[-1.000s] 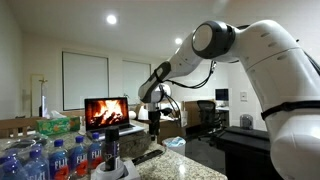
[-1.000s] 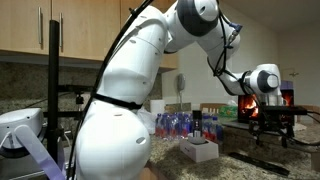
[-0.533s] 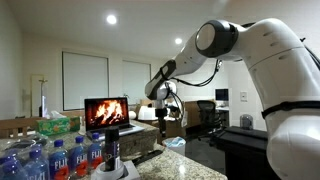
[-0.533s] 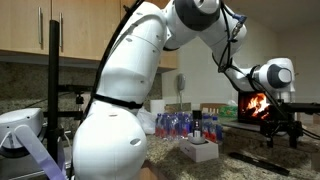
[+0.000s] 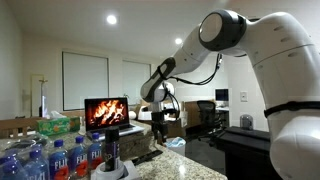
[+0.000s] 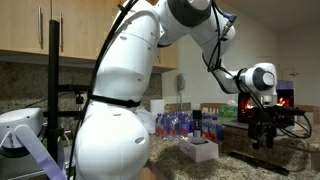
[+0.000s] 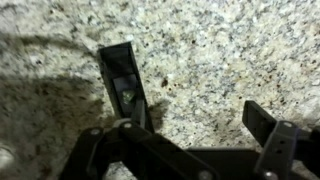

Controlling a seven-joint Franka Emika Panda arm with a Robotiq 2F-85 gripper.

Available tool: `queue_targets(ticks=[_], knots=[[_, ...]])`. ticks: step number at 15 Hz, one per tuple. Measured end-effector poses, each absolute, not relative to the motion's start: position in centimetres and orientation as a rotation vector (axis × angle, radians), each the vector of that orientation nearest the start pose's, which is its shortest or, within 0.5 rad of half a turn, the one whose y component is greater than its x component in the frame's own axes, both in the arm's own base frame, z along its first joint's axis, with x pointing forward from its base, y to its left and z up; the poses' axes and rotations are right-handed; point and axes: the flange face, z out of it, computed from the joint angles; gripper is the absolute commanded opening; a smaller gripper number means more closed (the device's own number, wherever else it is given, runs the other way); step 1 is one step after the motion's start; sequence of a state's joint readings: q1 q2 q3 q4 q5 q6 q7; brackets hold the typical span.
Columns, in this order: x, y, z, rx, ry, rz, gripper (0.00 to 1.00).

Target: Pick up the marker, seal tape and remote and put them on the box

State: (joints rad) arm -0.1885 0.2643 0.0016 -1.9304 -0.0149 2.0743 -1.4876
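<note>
Three things to move, none yet in the gripper [image 7: 183, 80]. Hovering over bare granite counter [image 7: 230, 40] with fingers [image 7: 122, 80] spread wide and nothing between them. No sign of marker or tape in any view. Seemingly the remote [image 5: 150, 153]: a dark slim bar lying near the counter edge in an exterior view, below the gripper and slightly aside. Seemingly the box [image 5: 129, 133]: a low white slab with a dark canister on top, just to the left of that bar. Too small to be sure of either.

Likely trouble, by judgement:
- Risk of fingertips striking stone on a straight descent from here, with the remote in the wrist view but off to one side.
- Risk of scraping the tips when pinching so flat a bar off hard granite, or of skidding it along and nudging it over the nearby edge.
- Risk of a drooping, twisting long end from a grip away from its middle.
- Risk of overhang and a slide-off when laying it on so low a top.
- Risk of knocking the bottles [image 5: 60, 155] with a careless swing of the arm.

Containers:
- Bottles clustered at the near corner, blue-labelled, apparently full of water.
- Green tissue box [image 5: 58, 125] behind them, contents not discernible.
- Nothing made out on the box beyond a tall dark canister in a pale holder.
</note>
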Motion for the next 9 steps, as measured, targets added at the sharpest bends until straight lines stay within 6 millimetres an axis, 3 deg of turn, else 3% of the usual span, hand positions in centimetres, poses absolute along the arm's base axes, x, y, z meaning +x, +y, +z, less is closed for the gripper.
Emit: queue_targets(ticks=[2, 4, 7, 9], knots=[[58.4, -8.6, 33.5, -2.386, -1.916, 0.136, 1.0], [59.0, -7.2, 34.2, -2.431, -1.932, 0.048, 1.0], [59.0, -8.2, 38.2, -2.515, -1.858, -0.079, 1.0], [58.7, -8.6, 39.4, -2.532, -1.847, -0.1, 1.0]])
